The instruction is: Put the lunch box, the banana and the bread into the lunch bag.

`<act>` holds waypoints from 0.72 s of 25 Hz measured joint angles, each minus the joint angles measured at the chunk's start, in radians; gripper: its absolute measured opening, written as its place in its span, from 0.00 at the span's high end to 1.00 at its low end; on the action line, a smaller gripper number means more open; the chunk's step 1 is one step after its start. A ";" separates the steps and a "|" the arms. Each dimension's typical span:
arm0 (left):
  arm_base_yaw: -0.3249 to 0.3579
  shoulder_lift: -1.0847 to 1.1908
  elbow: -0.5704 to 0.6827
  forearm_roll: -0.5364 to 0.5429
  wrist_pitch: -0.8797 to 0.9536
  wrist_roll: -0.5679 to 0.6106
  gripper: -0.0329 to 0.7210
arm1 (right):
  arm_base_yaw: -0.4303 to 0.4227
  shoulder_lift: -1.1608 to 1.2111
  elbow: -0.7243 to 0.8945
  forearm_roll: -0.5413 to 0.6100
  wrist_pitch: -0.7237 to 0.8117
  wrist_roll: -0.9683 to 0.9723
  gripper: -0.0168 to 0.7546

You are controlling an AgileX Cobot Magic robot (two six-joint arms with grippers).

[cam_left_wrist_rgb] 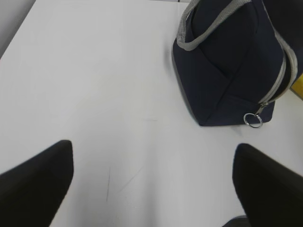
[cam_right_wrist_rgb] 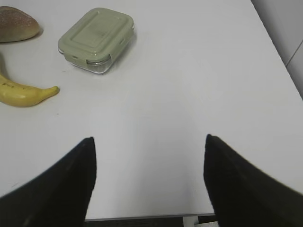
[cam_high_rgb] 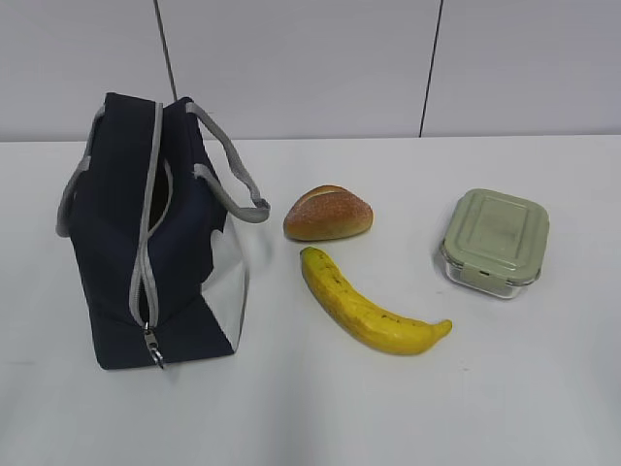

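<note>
The navy lunch bag [cam_high_rgb: 155,243] stands at the left of the white table, its grey zipper partly open and its ring pull [cam_left_wrist_rgb: 253,119] at the near bottom corner. Beside it lie the bread [cam_high_rgb: 328,214], the yellow banana [cam_high_rgb: 369,306] and, to the right, the green-lidded lunch box [cam_high_rgb: 495,243]. Neither arm shows in the exterior view. My left gripper [cam_left_wrist_rgb: 154,163] is open over bare table, near and left of the lunch bag [cam_left_wrist_rgb: 227,66]. Over the table's near right edge, my right gripper [cam_right_wrist_rgb: 149,158] is open and empty, well short of the lunch box [cam_right_wrist_rgb: 97,40], banana [cam_right_wrist_rgb: 26,92] and bread [cam_right_wrist_rgb: 16,23].
The table's near edge [cam_right_wrist_rgb: 142,216] lies just under the right gripper. Its right edge [cam_right_wrist_rgb: 279,56] runs well to the right of the lunch box. A grey panelled wall [cam_high_rgb: 310,58] stands behind the table.
</note>
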 joint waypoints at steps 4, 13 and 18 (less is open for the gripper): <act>0.000 0.000 0.000 0.000 0.000 0.000 0.08 | 0.000 0.000 0.000 0.000 0.000 0.000 0.30; 0.000 0.000 0.000 0.000 0.000 0.000 0.13 | 0.000 0.000 0.000 0.000 0.000 0.000 0.30; 0.000 0.015 -0.011 -0.014 0.002 0.000 0.17 | 0.000 0.000 0.000 0.000 0.000 0.000 0.30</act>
